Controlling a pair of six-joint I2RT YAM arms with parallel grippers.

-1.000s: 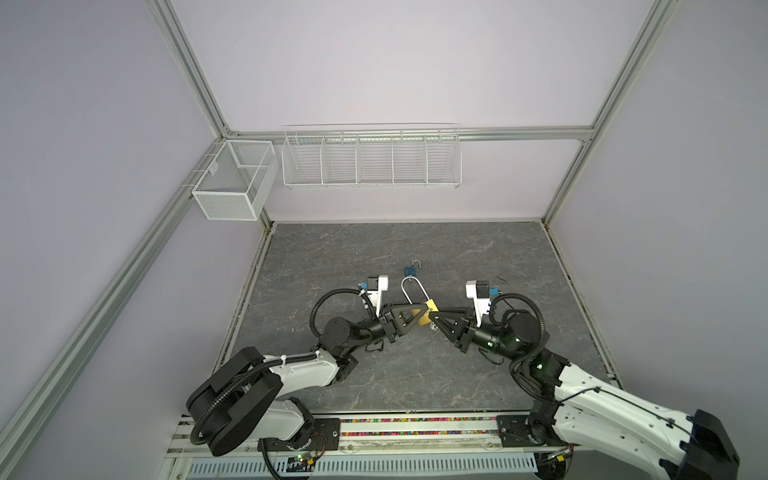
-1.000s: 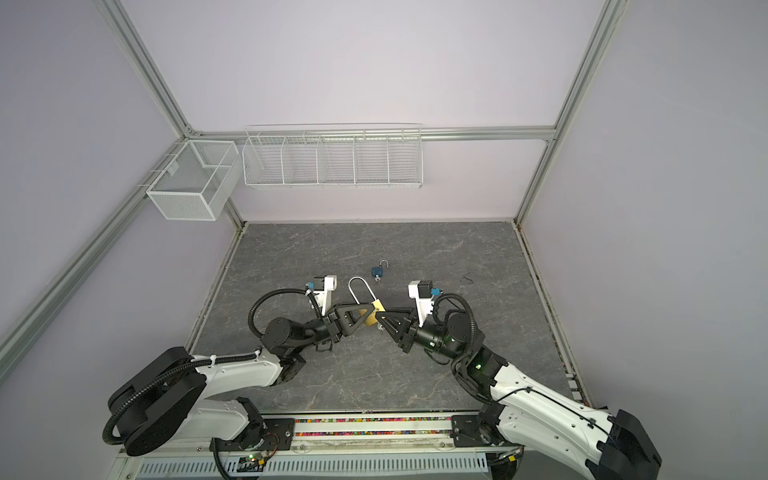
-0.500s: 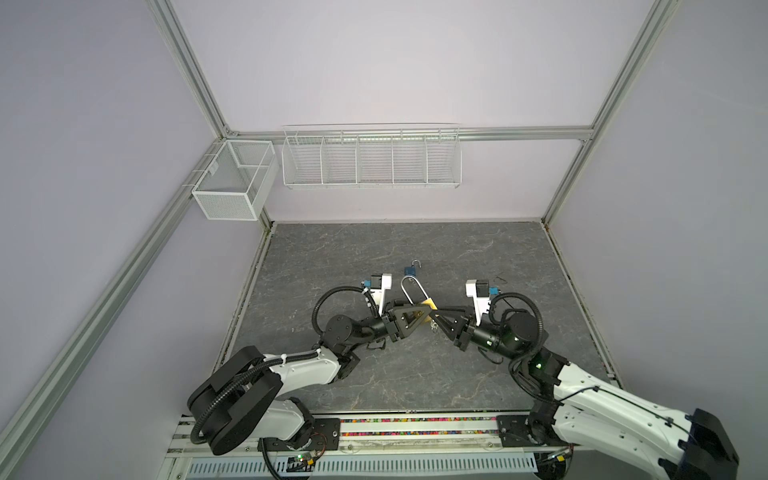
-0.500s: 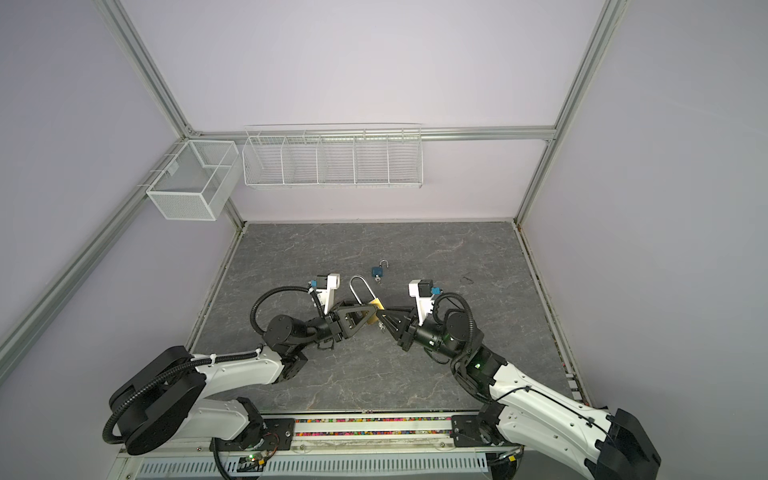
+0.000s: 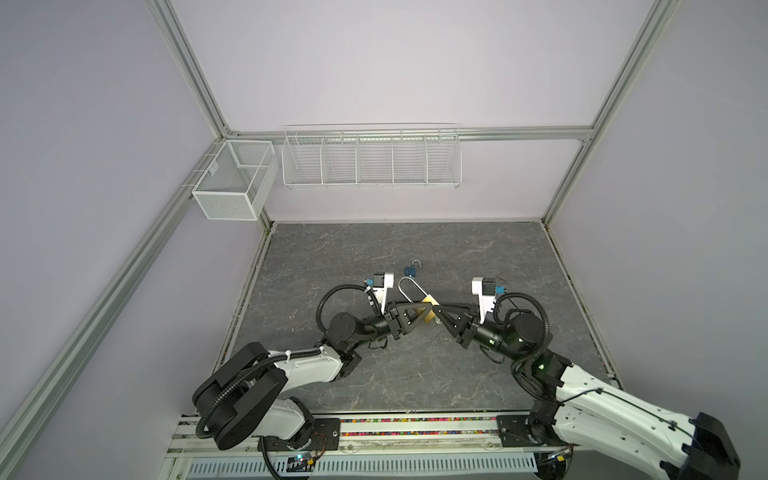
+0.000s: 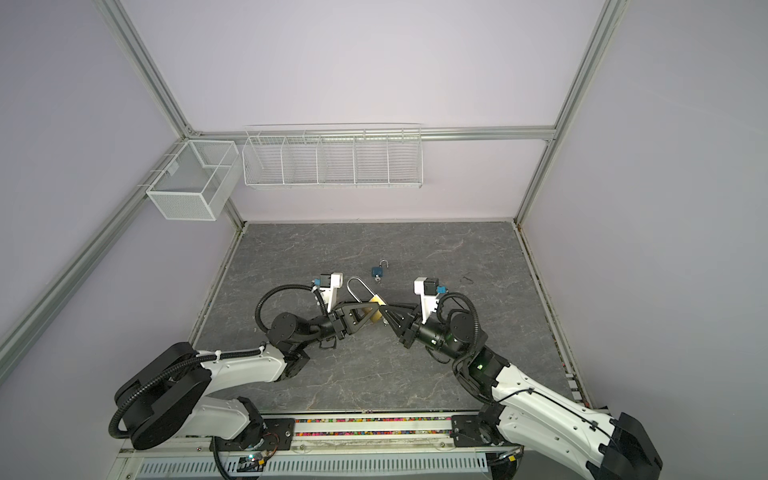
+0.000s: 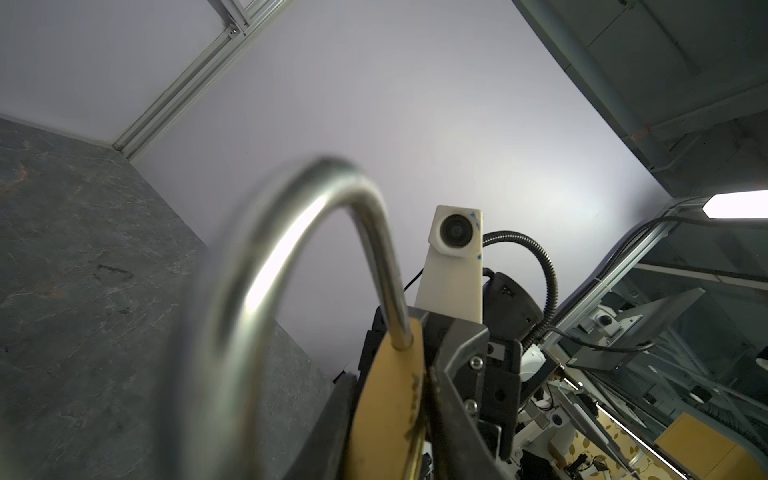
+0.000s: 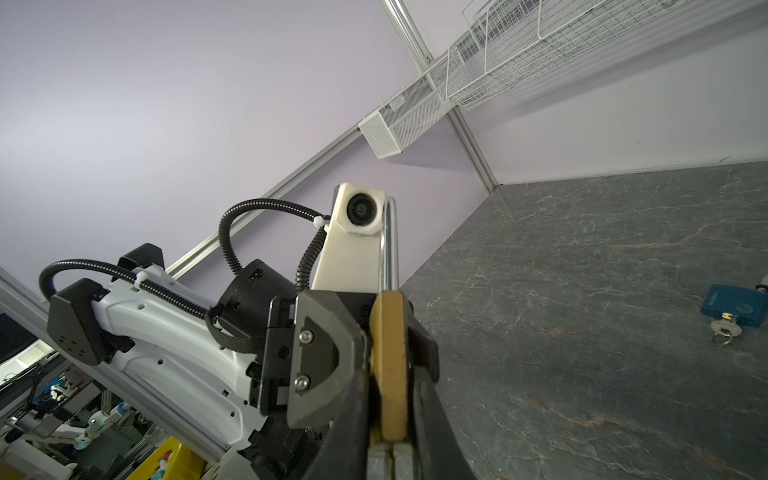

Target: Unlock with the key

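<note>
Left claw (image 5: 427,311) pinches brass padlock (image 7: 386,415); right claw (image 8: 388,461) pressed together at its base

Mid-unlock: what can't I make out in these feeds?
All views: the right claw hides the keyhole of the brass padlock.
Right wrist view: its own tips hide any key held.
Left wrist view: near leg of the shackle blurred.
Right wrist view: the edge cuts off the blue padlock; tiny in both top views.

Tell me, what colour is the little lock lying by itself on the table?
Blue. The little lock shows best in the right wrist view.
</note>
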